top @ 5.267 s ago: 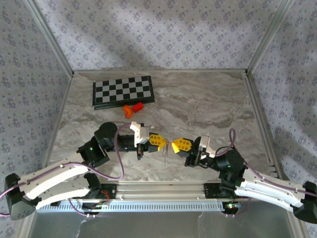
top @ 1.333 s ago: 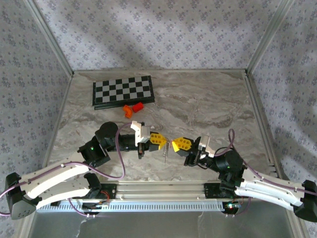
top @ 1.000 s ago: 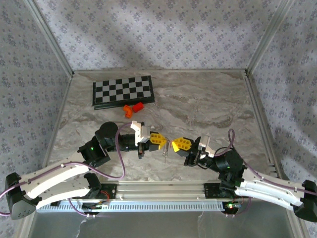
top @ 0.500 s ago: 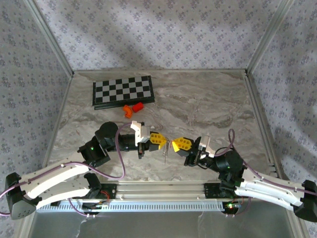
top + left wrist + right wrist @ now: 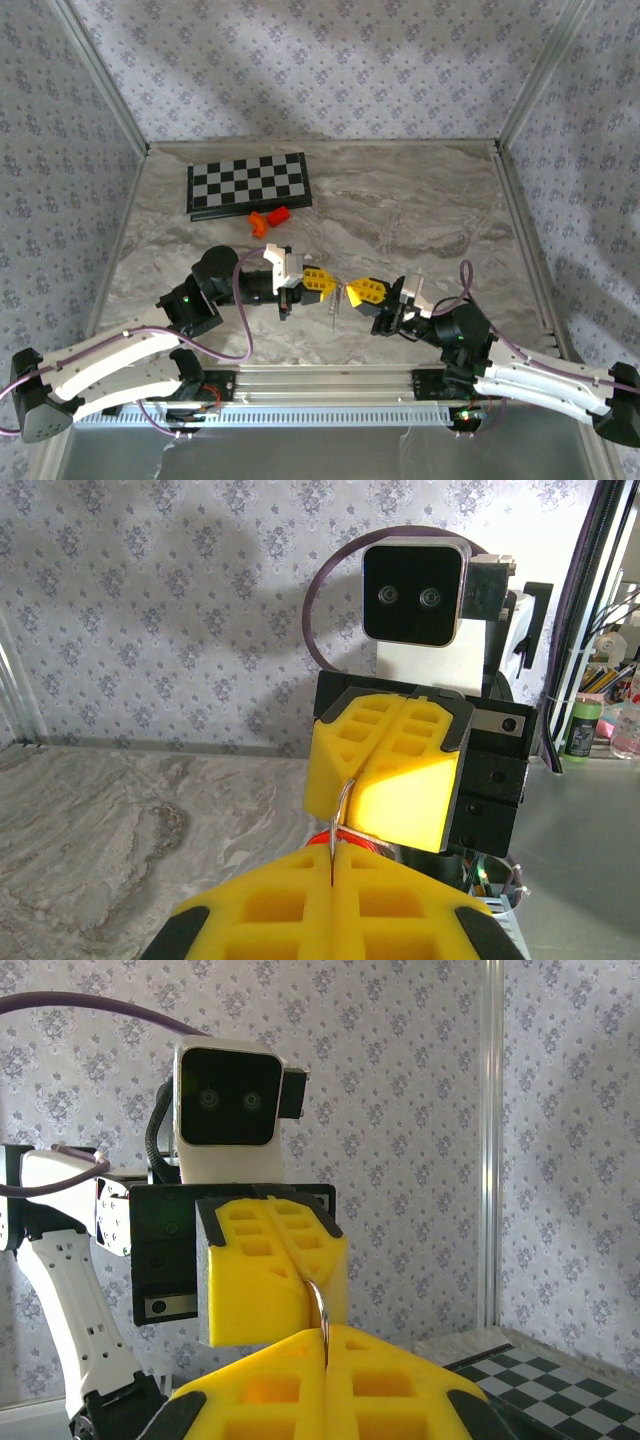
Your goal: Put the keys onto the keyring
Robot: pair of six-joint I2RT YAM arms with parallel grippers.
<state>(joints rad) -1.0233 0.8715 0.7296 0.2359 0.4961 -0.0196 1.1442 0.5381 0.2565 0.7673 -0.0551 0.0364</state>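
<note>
- Left hand (image 5: pixel 326 286) and right hand (image 5: pixel 352 292) were seen tip to tip above the near middle of the table (image 5: pixel 430 215), each with its yellow fingers pressed together.
- The keyring (image 5: pixel 341 802) was pinched between the two. In the left wrist view its thin wire was seen rising from the seam of the left hand (image 5: pixel 330 865) into the seam of the right hand (image 5: pixel 358 772).
- In the right wrist view the keyring (image 5: pixel 318 1305) was seen curving from the right hand (image 5: pixel 325 1345) across to the left hand (image 5: pixel 300 1265).
- A sliver of red (image 5: pixel 342 839), taken to be the tag, was glimpsed just under the wire.
- From above, a thin silver piece (image 5: pixel 335 303) was seen hanging below the meeting point. It was judged likely to be one of the keys, though it was too small to be told for certain.
- The wire was judged light, springy and slick, and easily twisted out of a flat pinch. A hold close beside the split was thought best, so that the coil could be pried apart.
- The keys were judged stiff, tiny and slippery. They were thought best taken by the head, with the hole left free.
- The chessboard (image 5: pixel 248 185) and two blocks, one orange and one red, were seen well apart, at the far side.
</note>
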